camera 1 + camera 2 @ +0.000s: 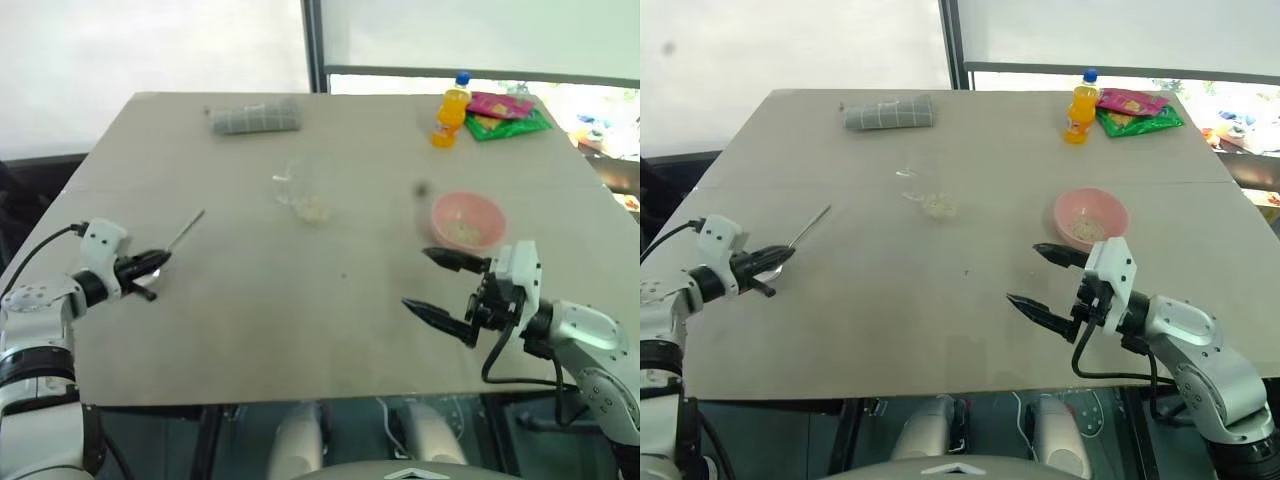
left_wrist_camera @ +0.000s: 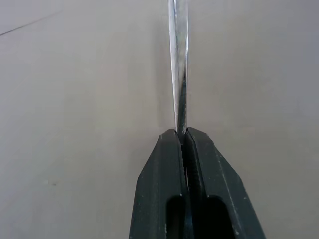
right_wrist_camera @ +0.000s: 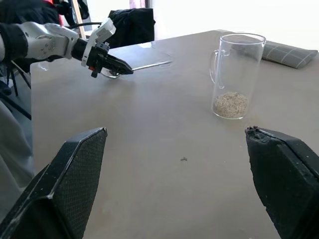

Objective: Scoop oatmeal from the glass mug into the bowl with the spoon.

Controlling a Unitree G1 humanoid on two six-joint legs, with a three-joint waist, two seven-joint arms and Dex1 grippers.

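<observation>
The left gripper (image 1: 150, 264), at the left edge of the frame, is clenched on the spoon (image 1: 186, 232). The left wrist view shows both black fingers pressed flat against the metal, and the rest of the spoon runs up and away towards the top centre. It appears to be pinched near the bowl end, with the thin handle sticking out ahead. I cannot tell from here whether the spoon is off the table (image 1: 250, 330) or resting on it.

The glass mug (image 3: 237, 74) stands upright near the middle of the frame, a little above centre. A shallow layer of oatmeal (image 3: 231, 103) lies on its bottom. The pink bowl (image 1: 467, 220) sits to the right of centre, well apart from the mug, with some pale flakes in it. The right gripper (image 1: 445, 288) hangs just below the bowl with its fingers spread wide and nothing between them.

The step in hand looks like securing the spoon and bringing it to the right gripper to hand it over. If the head is what is pinched, the handle would enter the glass first, so the hold probably needs sorting out before any scooping. The mug is tall and narrow and the oatmeal sits low in it. The spoon should therefore go in steeply, clear of the rim, and the freed left gripper could steady the glass so it does not tip.
</observation>
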